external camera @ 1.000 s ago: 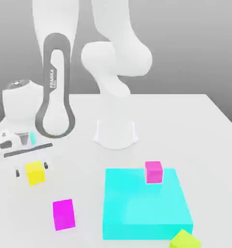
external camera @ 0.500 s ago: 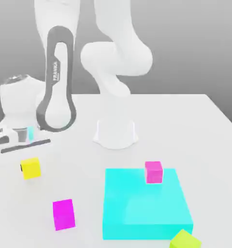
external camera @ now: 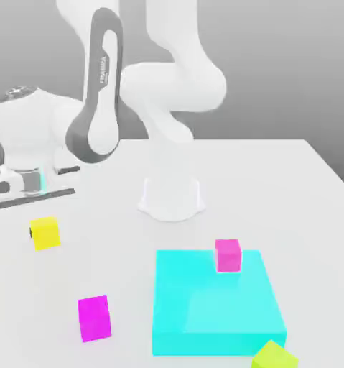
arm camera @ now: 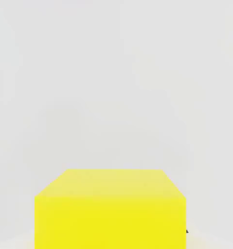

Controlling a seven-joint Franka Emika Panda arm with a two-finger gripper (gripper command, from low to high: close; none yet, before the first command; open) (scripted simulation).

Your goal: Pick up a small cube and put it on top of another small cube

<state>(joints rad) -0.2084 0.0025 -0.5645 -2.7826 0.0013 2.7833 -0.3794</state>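
**Arm raised at the frame's left, pincer closed on the yellow cube**

At the upper left of the exterior view you see the white robot arm folded over, its grey-trimmed link slanting down toward the wrist. The hand sits at the far left, middle height, pointing downward. Its gripper is drawn in part of the way, and the small cube, bright yellow, sits directly under the hand between the fingers; a dark fingertip shows against the cube's left face. In the hand view the same cube sits low in the frame, close to the camera, with a sliver of dark finger at its lower right edge.

The table is a plain pale surface spanning the frame, with a grey backdrop behind it. The arm's round white base stands near the middle.

Moving rightward along the lower part of the frame, a magenta cube rests alone on the table. Next comes a large flat cyan block, with a second magenta cube standing on its top near the far edge. At the bottom right, a lime-yellow cube sits just beside the block's near corner, partly cut off by the frame's edge.
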